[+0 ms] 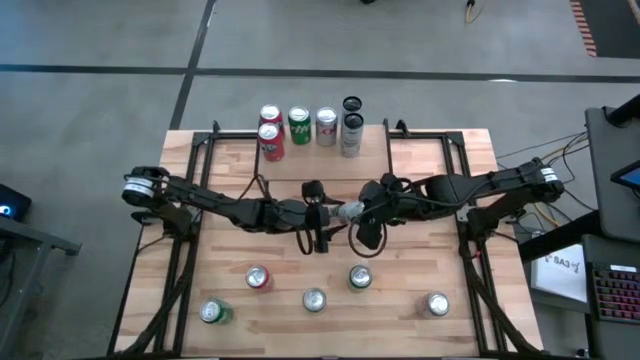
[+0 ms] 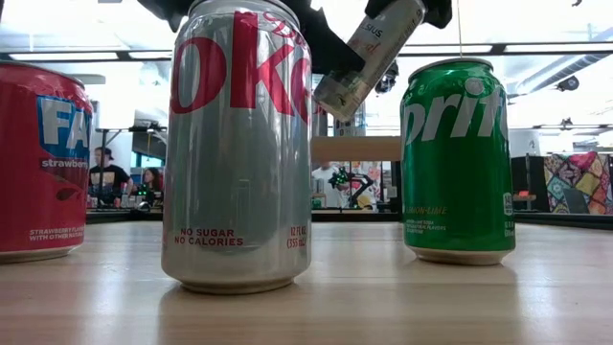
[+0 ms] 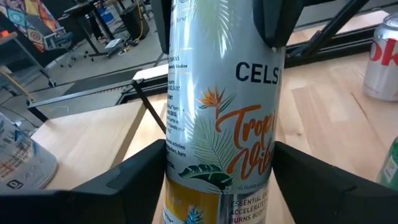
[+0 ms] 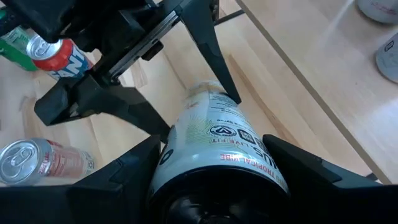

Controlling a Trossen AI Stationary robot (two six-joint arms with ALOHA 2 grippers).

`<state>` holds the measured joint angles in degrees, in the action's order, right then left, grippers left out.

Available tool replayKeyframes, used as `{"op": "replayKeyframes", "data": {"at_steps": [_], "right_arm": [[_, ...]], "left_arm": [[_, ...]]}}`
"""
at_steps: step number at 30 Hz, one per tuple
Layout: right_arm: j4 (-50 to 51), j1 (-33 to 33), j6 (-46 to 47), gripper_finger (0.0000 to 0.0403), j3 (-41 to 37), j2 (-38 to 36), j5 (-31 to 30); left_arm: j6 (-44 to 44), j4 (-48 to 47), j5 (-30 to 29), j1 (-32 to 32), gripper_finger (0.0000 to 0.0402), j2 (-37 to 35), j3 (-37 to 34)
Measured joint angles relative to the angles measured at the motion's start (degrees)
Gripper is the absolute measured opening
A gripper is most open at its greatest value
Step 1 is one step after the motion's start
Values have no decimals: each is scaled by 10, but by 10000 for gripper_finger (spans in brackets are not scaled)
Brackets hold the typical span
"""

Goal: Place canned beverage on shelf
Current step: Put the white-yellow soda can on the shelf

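Cans already fill part of the shelf (image 1: pixel 310 140), but one tall slim can (image 1: pixel 349 211) hangs mid-air over the worktop (image 1: pixel 420 270), clamped by the right gripper, with the left gripper (image 1: pixel 322 214) open around it, unplaced, with five waiting.

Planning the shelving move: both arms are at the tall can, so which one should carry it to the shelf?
Probably left. The left gripper is open around the Celsius can's body; the right gripper holds its end. Both are similarly far from the shelf.
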<state>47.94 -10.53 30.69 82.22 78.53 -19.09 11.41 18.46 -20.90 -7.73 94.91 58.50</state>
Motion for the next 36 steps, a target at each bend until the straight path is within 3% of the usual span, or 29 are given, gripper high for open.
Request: {"op": "replayKeyframes", "data": {"at_steps": [5, 9, 13, 18, 26, 36], "right_arm": [[-22, 5, -5, 243, 2, 5, -3], [-41, 5, -12, 243, 2, 8, 4], [-41, 5, -20, 243, 2, 10, 11], [-46, 5, -62, 268, 2, 9, 7], [-109, 4, -129, 331, 2, -17, 10], [-147, -5, -220, 333, 0, -91, 10]], "left_arm": [[-4, 15, -2, 2, 314, 1, 0], [-3, 20, -1, 3, 329, 1, 0], [0, 17, -8, 3, 307, 1, 0], [10, 17, -35, 3, 227, 1, 0], [15, 20, -74, 3, 227, 2, -2], [40, 98, -81, -4, 227, -10, -18]]}}
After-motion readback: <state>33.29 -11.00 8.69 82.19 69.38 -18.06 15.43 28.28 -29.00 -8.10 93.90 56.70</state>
